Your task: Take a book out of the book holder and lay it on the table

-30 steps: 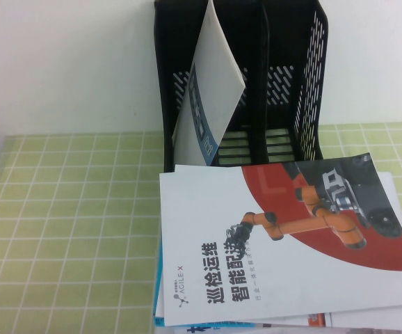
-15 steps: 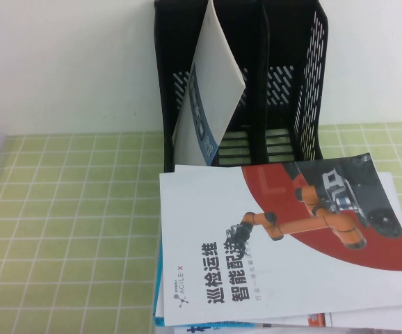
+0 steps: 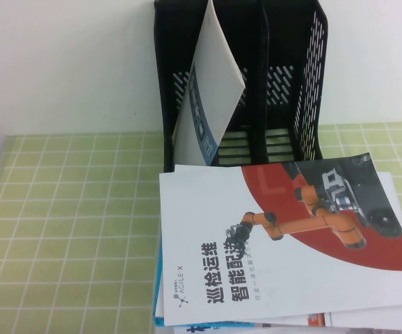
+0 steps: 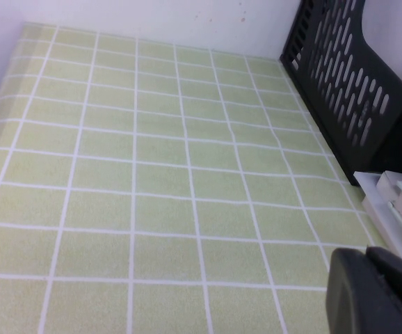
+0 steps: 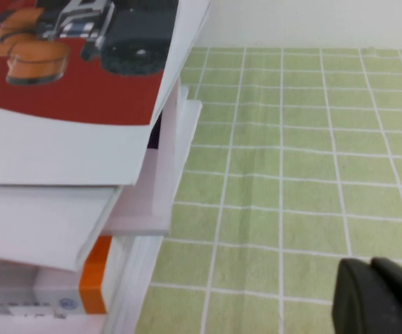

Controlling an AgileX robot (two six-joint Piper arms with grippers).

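Observation:
The book (image 3: 284, 243), a white brochure with a red curved area and an orange robot arm, lies flat on top of a stack of brochures in front of the book holder (image 3: 305, 83). Its corner also shows in the right wrist view (image 5: 62, 83). The holder is a tall black slotted rack at the back of the table (image 3: 69, 229); its side wall shows in the left wrist view (image 4: 347, 90). My left gripper (image 4: 366, 254) hovers shut and empty over bare tiles left of the stack. My right gripper (image 5: 371, 263) hovers shut and empty over tiles right of the stack. Neither gripper shows in the high view.
A white-grey booklet with a blue strip (image 3: 211, 90) leans in the holder's left compartment. Several other brochures (image 5: 48, 278) lie stacked under the book; the stack's edge shows in the left wrist view (image 4: 396, 209). A white wall rises behind the table.

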